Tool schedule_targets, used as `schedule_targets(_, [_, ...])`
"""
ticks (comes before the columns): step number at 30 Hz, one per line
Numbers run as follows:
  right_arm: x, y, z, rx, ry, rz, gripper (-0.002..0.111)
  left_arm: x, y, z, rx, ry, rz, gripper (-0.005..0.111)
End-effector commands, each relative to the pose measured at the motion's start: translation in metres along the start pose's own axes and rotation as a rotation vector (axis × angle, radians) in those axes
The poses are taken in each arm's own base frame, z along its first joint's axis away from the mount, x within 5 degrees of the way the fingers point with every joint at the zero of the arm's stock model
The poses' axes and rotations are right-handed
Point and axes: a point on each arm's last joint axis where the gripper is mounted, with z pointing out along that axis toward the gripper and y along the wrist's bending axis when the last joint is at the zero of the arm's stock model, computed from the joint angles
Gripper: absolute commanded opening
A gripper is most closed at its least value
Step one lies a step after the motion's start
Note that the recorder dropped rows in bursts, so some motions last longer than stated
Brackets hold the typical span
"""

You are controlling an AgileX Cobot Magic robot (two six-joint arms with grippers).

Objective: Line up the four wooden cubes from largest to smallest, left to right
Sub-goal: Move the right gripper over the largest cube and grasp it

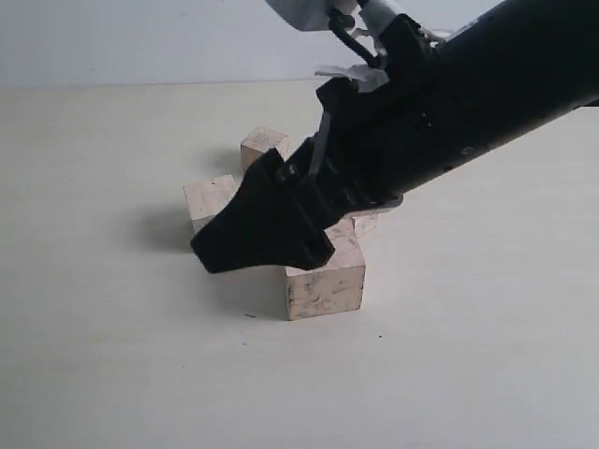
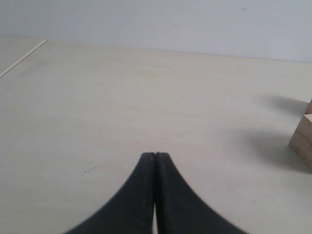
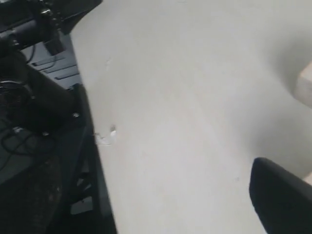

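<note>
Reaching across the wooden cubes [image 1: 323, 281] bunched mid-table [image 1: 468, 374], the right gripper [image 1: 262, 234] was wide open and empty, the left gripper [image 2: 155, 158] sat aside, pinched closed and empty, and seemingly no size-ordered row existed yet.

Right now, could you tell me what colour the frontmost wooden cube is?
Pale beige with faint dark smudges; the frontmost cube shows best in the exterior view.
</note>
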Motion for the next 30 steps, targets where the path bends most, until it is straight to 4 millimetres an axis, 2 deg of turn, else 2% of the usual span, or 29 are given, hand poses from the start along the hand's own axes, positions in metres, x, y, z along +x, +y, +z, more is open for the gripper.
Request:
schedule_targets(1, [-0.008,-0.016,0.001,0.157,-0.068,0.057,0.104,-0.001,0.000,0.000,0.003,-0.016,-0.004,0.000])
schedule_targets(10, [0.008,-0.042,-0.003,0.450,0.038,0.332,0.104,-0.001,0.000,0.000,0.003,-0.016,-0.004,0.000])
schedule_targets(14, [0.009,-0.044,-0.003,0.465,0.025,0.434,0.104,-0.001,0.000,0.000,0.003,-0.016,-0.004,0.000])
schedule_targets(17, [0.010,-0.049,0.007,0.449,0.037,0.476,0.104,-0.001,0.000,0.000,0.003,-0.016,-0.004,0.000])
schedule_targets(23, [0.014,-0.073,0.035,0.474,0.072,0.510,0.102,-0.001,0.000,0.000,0.003,-0.016,-0.004,0.000])
schedule_targets(30, [-0.006,-0.088,0.054,0.453,0.151,0.519,0.102,-0.001,0.000,0.000,0.003,-0.016,-0.004,0.000])
